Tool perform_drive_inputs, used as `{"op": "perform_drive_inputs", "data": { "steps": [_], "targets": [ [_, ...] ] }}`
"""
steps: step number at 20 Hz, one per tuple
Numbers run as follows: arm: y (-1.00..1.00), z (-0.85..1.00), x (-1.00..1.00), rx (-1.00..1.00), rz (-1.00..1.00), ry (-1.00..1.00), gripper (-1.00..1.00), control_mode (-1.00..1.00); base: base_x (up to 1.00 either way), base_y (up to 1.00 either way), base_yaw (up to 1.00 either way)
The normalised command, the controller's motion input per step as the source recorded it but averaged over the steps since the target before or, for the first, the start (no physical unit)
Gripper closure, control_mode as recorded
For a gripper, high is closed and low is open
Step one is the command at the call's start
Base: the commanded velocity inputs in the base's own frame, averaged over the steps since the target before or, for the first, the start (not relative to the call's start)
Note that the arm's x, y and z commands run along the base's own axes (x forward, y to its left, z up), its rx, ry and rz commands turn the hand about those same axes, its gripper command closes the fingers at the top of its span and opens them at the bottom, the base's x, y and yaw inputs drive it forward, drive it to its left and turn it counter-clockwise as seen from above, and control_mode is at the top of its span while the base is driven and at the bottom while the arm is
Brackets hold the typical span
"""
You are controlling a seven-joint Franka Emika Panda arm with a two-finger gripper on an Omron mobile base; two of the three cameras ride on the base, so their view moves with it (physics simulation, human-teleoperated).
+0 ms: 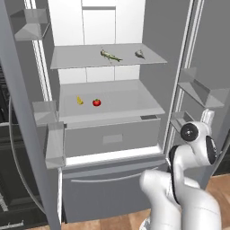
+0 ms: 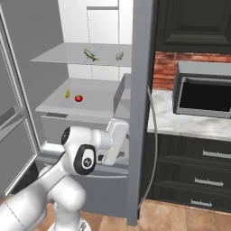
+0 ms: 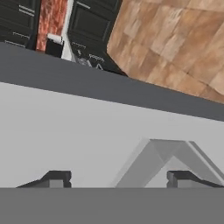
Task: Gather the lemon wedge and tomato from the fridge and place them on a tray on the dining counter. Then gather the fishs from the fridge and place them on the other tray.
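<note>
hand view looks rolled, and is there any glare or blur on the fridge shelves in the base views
Hand view: rolled, the wood floor runs slantwise across the top. Left base view: flat even light, no glare; tomato and lemon wedge small but sharp. Right base view: same, faint soft shadows.

The white arm (image 1: 188,179) rises folded at the elbow, its wrist turned sideways, and the claw (image 3: 114,178) holds its two dark fingertips (image 3: 59,177) well apart with nothing between them.

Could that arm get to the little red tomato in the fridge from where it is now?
Probably yes. The fridge doors stand open, and the tomato sits near the shelf's front with only the lemon wedge beside it, apart. The arm is folded low and would have to rise.
</note>
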Motion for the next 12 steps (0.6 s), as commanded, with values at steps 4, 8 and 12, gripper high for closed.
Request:
{"op": "perform_drive_inputs", "data": {
  "steps": [4, 8, 12],
  "targets": [
    [0.44, 0.11, -0.14, 0.04, -0.09, 0.00, -1.00, -1.00, 0.00, 0.00, 0.00],
    [0.69, 0.18, -0.15, 0.05, -0.07, 0.00, -1.00, -1.00, 0.00, 0.00, 0.00],
    [0.70, 0.27, -0.13, 0.05, -0.02, 0.00, -1.00, -1.00, 0.00, 0.00, 0.00]
  ]
}}
